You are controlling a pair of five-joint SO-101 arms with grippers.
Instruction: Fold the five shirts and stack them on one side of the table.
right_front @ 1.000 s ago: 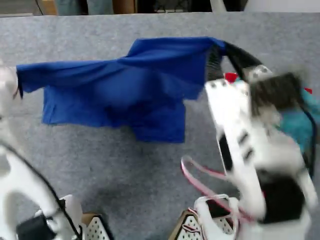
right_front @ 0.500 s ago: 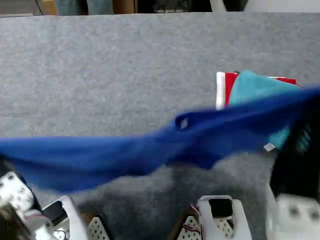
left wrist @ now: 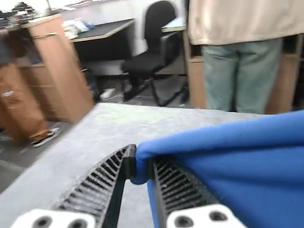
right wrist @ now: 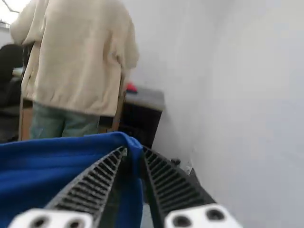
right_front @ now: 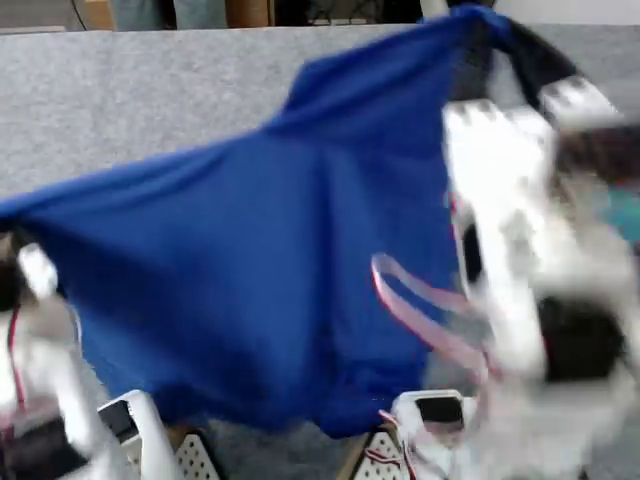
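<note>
Black office chair (left wrist: 154,57) near wooden cabinet (left wrist: 52,71), white wall (right wrist: 247,95)

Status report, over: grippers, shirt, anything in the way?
Left gripper shut on shirt edge. Right gripper shut on another edge. Shirt stretched between them above table, hiding much of it.

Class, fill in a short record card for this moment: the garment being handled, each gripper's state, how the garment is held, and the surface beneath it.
Garment: blue shirt, unfolded and spread wide
Left gripper: shut on one edge of the shirt
Right gripper: shut on another edge of the shirt
Hold: stretched between the two grippers, raised over the grey table
Lower hem touching the surface: cannot tell
</note>
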